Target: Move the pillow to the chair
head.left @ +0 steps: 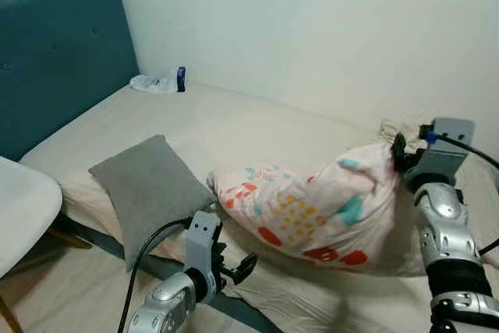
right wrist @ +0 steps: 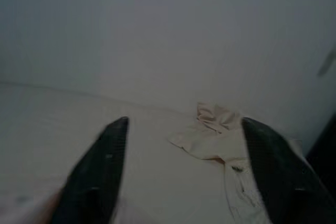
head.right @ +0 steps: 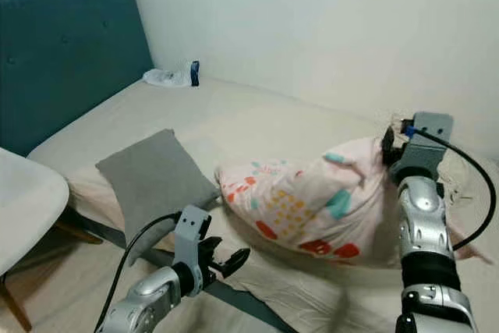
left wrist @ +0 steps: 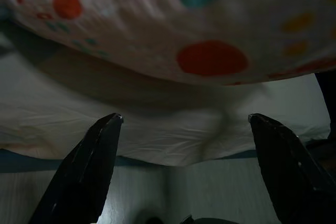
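My left gripper [head.left: 240,269] hangs nearest, its fingers [left wrist: 84,171] spread wide, with the patterned pillow [head.left: 312,212] just above and beyond their tips, not touching. My right gripper [right wrist: 181,174] is also spread, at the pillow's far upper corner. Farther off, the bed [head.left: 234,126] carries a grey cushion [head.left: 148,185].

Two pillows [head.left: 327,212] on bed [head.left: 234,126], chair [head.left: 23,208] left.
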